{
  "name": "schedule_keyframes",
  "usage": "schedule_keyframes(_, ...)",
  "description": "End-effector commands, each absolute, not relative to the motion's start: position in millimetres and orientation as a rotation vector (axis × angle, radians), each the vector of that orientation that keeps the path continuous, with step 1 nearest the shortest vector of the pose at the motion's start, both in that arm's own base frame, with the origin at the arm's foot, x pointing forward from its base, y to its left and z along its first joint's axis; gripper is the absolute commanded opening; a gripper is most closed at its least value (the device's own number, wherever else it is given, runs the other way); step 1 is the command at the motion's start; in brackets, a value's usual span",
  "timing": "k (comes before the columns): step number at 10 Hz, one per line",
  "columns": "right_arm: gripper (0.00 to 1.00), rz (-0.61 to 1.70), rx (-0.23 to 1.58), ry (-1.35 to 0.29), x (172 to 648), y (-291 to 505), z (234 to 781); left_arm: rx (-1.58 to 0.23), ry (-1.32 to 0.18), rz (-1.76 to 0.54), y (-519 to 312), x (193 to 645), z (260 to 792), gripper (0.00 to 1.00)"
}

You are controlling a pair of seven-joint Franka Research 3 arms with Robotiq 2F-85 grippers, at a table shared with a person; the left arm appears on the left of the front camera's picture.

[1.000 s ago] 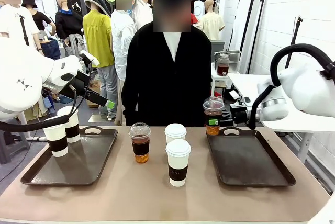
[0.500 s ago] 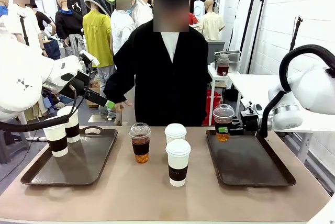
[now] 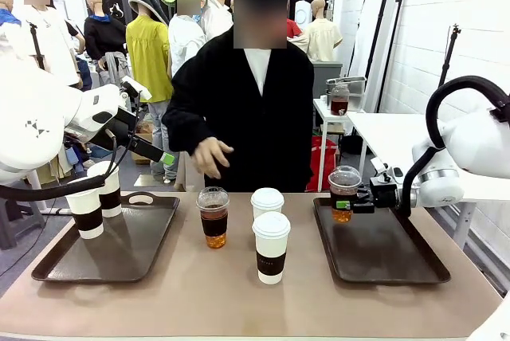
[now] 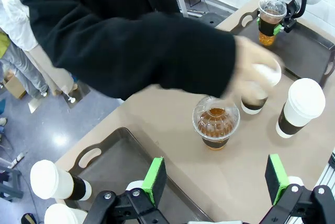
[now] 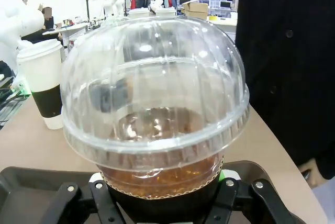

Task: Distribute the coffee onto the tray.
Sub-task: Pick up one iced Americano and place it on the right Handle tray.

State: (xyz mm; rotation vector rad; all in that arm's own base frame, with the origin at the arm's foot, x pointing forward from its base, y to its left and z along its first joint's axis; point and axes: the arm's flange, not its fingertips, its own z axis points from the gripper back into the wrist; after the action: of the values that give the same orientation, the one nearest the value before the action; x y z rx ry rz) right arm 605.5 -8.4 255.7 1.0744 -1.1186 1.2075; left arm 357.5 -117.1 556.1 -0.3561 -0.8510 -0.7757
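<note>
the right gripper point(image 3: 351, 204) is clamped tight on a clear dome-lidded cup point(image 3: 344, 182), its black fingers and green pads wrapped round the lower body – the right wrist view shows the grip from close up, with the ribbed see-through dome point(image 5: 157, 77) above amber-brown drink and the jaws pressed in on both sides below. this cup sits at the far left corner of the right tray point(image 3: 382, 253), a dark brown tray with handle cut-outs; whether its base touches the tray floor i cannot tell. to the left of the right tray, on the bare table point(image 3: 239, 301), stand a second dome-lidded cup point(image 3: 213, 217) with a dark sleeve and brown drink, and two white paper cups with white lids and dark brown sleeves, one farther back point(image 3: 267, 200) and one nearer point(image 3: 272, 247), just beside each other. well to the left of the right tray lies the left tray point(image 3: 143, 249), carrying two more paper cups point(image 3: 85, 208) at its left edge. the left gripper point(image 4: 215, 179) hangs above that side with its green-padded fingers point(image 4: 155, 178) spread wide and nothing between them. the person's hand point(image 3: 209, 155) reaches out over the table left of the right tray – blurred in the left wrist view.
</note>
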Motion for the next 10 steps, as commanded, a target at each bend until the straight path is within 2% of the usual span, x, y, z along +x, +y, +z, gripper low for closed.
schedule_keyframes(1, 0.67, 1.187, 1.104, -1.182, 620, -10, 259, -0.367, -0.843, -0.778, -115, 357, 556, 1.00)
schedule_keyframes(10, 0.67, 1.104, 1.140, -1.128, 654, -14, 238, -0.367, -0.843, -0.778, -115, 357, 556, 1.00)
